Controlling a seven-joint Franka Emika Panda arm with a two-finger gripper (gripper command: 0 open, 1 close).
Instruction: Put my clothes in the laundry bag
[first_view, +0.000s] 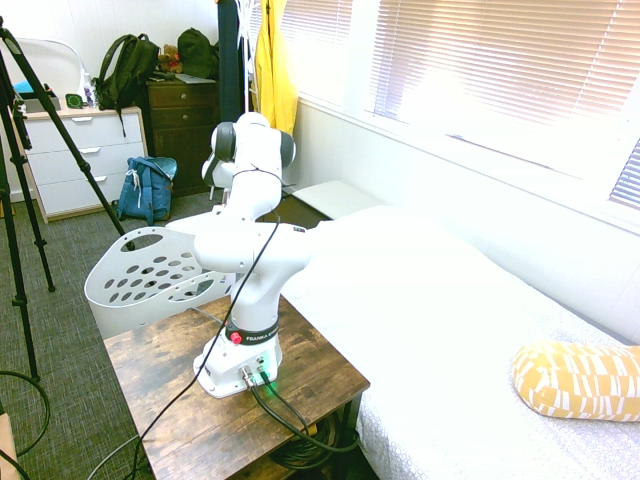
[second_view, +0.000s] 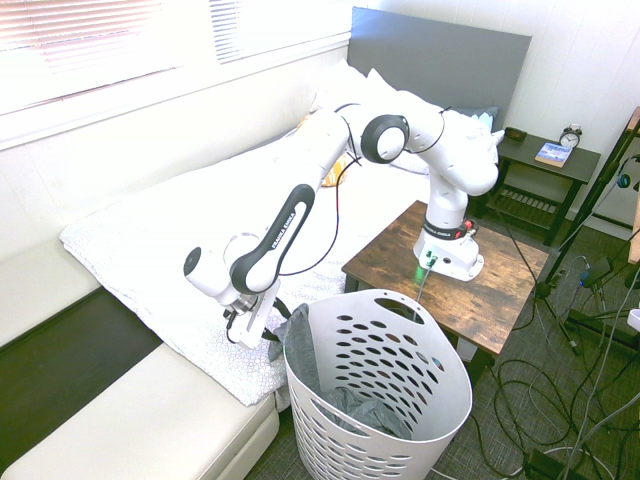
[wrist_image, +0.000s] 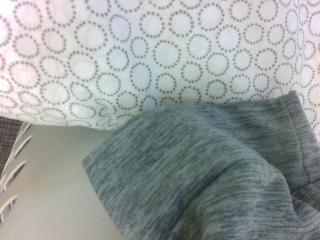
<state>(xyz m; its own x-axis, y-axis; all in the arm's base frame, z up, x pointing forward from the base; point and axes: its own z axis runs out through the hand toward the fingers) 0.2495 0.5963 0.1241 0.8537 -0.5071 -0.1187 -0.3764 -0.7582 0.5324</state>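
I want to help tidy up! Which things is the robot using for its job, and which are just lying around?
For the job:
grey clothes
white laundry basket
gripper

Just lying around:
yellow jacket
blue backpack
yellow patterned pillow
alarm clock
book

The dark band around the arm's base (first_view: 252, 335) carries white lettering that starts with "FRANKA"; the rest is too small to read. Apart from "FRANKA EMIKA" on the forearm's dark strip, no other text or number is legible.
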